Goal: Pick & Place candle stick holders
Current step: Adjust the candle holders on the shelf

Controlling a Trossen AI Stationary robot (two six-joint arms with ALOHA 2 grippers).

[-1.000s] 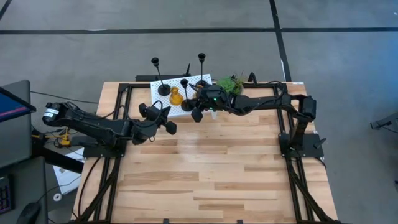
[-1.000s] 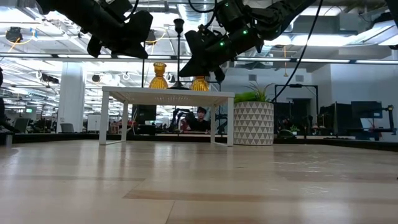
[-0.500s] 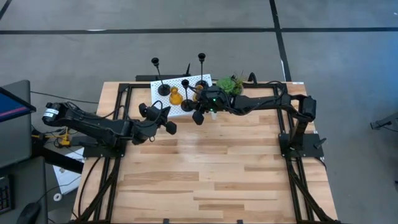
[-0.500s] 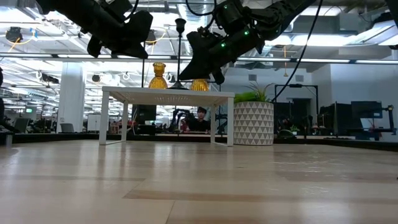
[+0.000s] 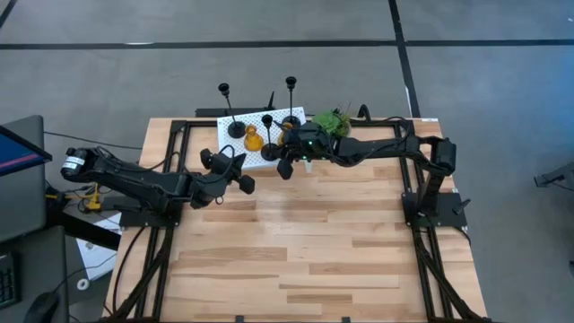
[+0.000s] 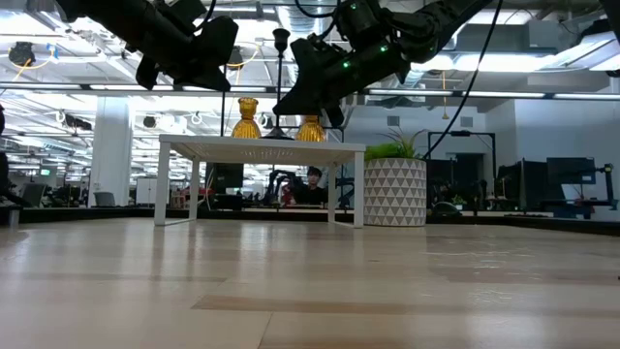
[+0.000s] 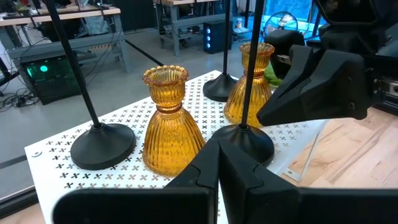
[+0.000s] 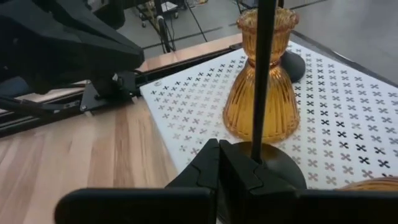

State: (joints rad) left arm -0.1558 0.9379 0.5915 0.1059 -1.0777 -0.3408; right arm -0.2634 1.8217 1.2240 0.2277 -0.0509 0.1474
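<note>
1. Black candle stick holders [image 7: 102,144]: stems run off the top edge in both wrist views, top cups unseen
2. Second amber holder [image 8: 367,184]: only a sliver shows at the right wrist view's bottom edge
3. Potted plant [image 5: 330,119]: partly covered by the right arm in the high view

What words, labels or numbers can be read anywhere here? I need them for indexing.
None can be read.
The white stand under the candle holders carries only a pattern of small black crosses, no letters.
The screen at the table's left edge is too small to read.
</note>
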